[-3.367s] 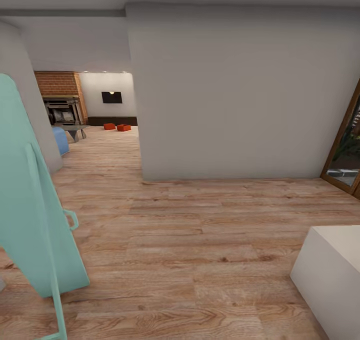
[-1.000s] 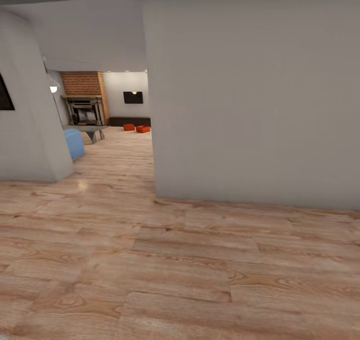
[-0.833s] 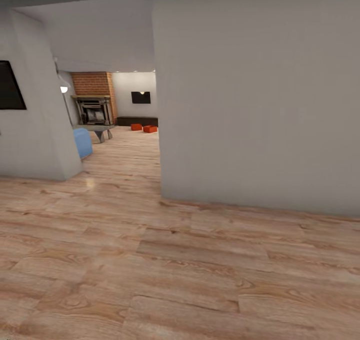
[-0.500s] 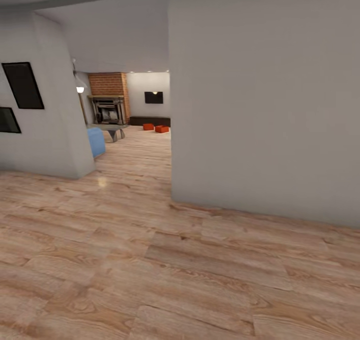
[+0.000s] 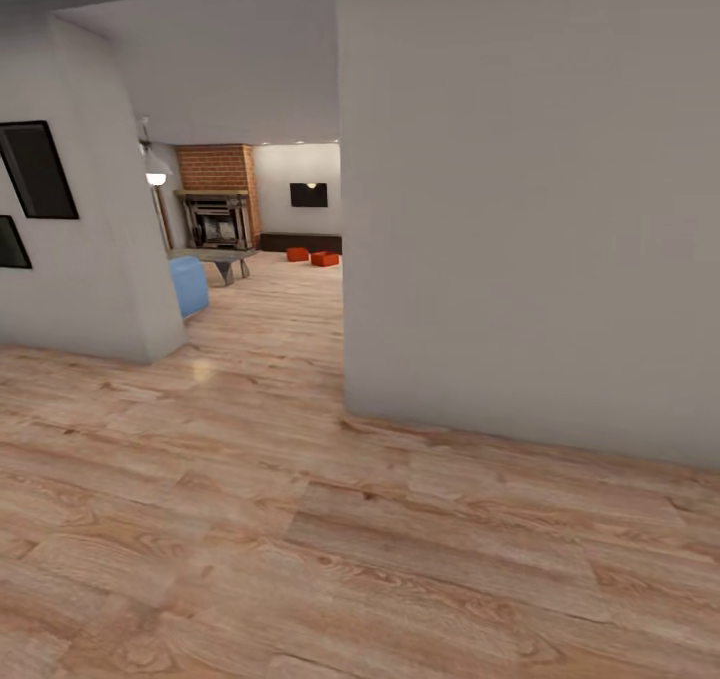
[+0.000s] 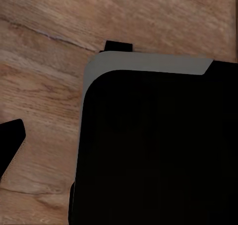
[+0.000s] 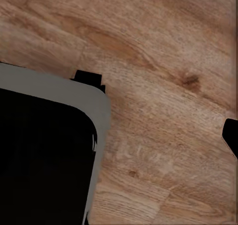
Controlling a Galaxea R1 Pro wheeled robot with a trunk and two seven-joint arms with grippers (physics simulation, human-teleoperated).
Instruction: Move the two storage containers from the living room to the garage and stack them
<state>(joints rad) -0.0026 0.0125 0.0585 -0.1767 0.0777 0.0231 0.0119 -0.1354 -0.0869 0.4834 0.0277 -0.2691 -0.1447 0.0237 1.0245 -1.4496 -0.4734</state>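
Below both wrist cameras lies light wood plank floor [image 7: 163,86] and a dark, grey-edged body [image 6: 148,145] — probably the robot's own base; I cannot tell how either gripper is set. Far down the passage, left of the big grey wall [image 5: 530,209], the two storage containers [image 5: 311,256] sit side by side near the brick fireplace [image 5: 215,194]. Cutting the turn tight risks clipping that wall's near corner.

Home interior, hallway w/ light wood plank floor [image 5: 300,519], plain grey walls [image 5: 530,209], framed pictures [image 5: 38,171] on left wall, living rm beyond w/ brick fireplace [image 5: 218,204], blue sofa [image 5: 188,285], low table [image 5: 222,257], pendant lamp [image 5: 156,176], wall TV [image 5: 308,195]
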